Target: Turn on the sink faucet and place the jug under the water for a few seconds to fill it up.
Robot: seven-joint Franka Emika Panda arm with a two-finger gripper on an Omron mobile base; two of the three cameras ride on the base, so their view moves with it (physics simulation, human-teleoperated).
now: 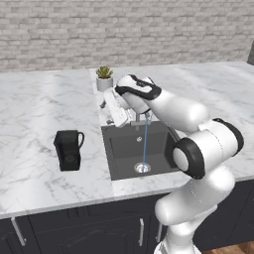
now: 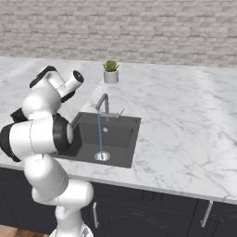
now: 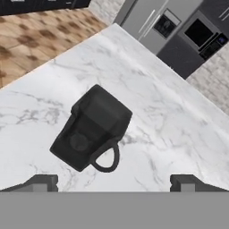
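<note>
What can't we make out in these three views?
- Sink faucet: in the left base view the arm covers nearly all of it; its lever is too small to read in the right base view.
- Tool: hand view cuts the fingers at the bottom edge, but the tips stand wide apart.
- Jug: interior too dark to tell contents.
- Sink: arm hides its left side in the right base view.

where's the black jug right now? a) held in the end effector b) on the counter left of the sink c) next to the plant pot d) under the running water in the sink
b: the jug stands on the marble counter left of the sink, apart from the water and ungrasped.
</note>
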